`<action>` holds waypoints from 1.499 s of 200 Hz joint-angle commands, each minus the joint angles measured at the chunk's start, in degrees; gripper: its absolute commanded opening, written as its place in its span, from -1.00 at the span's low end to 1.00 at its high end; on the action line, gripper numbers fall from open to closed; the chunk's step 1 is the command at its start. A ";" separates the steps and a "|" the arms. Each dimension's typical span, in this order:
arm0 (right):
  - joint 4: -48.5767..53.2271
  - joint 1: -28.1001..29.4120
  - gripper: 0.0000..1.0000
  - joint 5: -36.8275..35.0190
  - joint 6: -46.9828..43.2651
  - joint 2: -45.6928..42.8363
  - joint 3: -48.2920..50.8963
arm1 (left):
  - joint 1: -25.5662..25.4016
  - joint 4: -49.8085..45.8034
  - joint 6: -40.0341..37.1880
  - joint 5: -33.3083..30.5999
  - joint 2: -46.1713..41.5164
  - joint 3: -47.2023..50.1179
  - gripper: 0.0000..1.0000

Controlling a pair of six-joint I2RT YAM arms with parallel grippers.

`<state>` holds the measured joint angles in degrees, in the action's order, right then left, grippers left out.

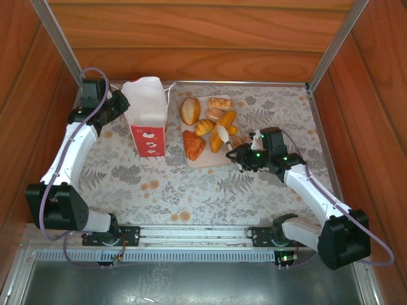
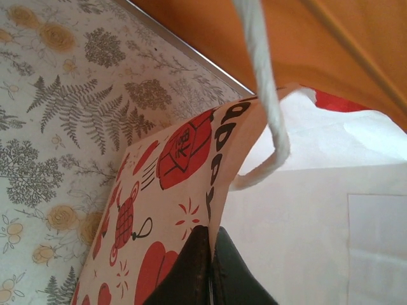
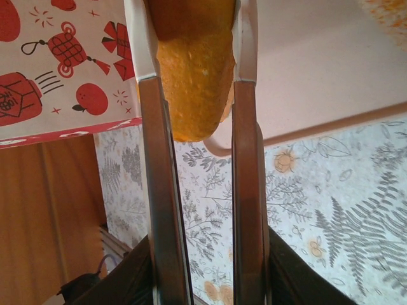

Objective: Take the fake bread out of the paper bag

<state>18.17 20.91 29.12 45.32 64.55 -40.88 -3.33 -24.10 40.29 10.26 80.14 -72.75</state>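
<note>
Paper bag (image 1: 150, 121) rim in left tool (image 2: 210, 251), bread (image 3: 194, 76) gripped at tray (image 3: 331, 70) edge

Near table (image 1: 191, 190): open, free passage.
Bag–tray gap: narrow, flanked by paper bag (image 1: 149, 124) and tray (image 1: 206, 160), apparently not touching.
Tray top: crowded with fake bread (image 1: 194, 145).
Rear: wooden wall (image 1: 203, 38) blocks.

Top view looks down from above the near edge over the whole worktop (image 1: 210, 190); both wrist views sit close, sharing the paper bag (image 2: 178, 159).
</note>
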 commanded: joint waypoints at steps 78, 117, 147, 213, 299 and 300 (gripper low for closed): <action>-10.24 0.14 -0.51 7.84 1.18 6.09 1.90 | 1.23 -0.25 2.06 1.87 -2.39 1.75 -0.24; -13.21 0.97 -0.44 8.35 1.35 6.95 3.91 | 1.32 -0.25 2.53 1.15 -4.96 2.50 0.08; -16.54 1.33 -0.40 9.02 0.71 10.15 4.22 | 1.33 -0.25 2.96 1.23 -6.54 2.99 0.23; -10.99 1.33 -0.12 5.96 -0.91 12.24 3.30 | 1.39 -0.30 3.55 1.41 -8.49 3.76 0.37; 4.13 1.33 0.02 -1.44 -2.88 8.09 0.06 | 1.38 -0.26 3.21 1.67 -7.89 3.18 0.36; 4.27 1.33 0.01 -1.53 -2.92 7.98 0.04 | 1.39 -0.25 3.21 1.68 -7.89 3.21 0.36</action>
<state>16.75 21.87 30.74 43.33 74.08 -38.81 -2.39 -24.14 43.51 11.27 72.71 -69.41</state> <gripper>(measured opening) 0.505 0.683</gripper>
